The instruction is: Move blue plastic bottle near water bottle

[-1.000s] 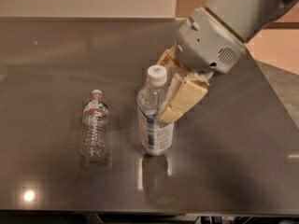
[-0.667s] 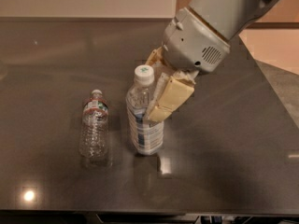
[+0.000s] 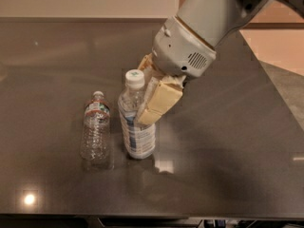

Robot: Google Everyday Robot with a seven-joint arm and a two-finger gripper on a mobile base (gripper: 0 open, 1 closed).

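Note:
The blue plastic bottle [image 3: 137, 134], clear with a white cap bearing a green mark and a blue-and-white label, stands upright on the dark table [image 3: 228, 141]. My gripper [image 3: 145, 103] reaches down from the upper right and is shut on the bottle's upper body, its cream fingers [image 3: 159, 101] on either side. The water bottle [image 3: 96, 129], slim, ribbed, with a reddish neck band, lies on its side just left of it, a small gap between them.
The table's right edge [image 3: 280, 99] runs diagonally down the right side, with a lighter floor beyond. The front edge [image 3: 152, 216] lies along the bottom. A wall stands behind the far edge.
My gripper has moved left with the blue plastic bottle, bringing it close beside the water bottle. The water bottle has not moved.

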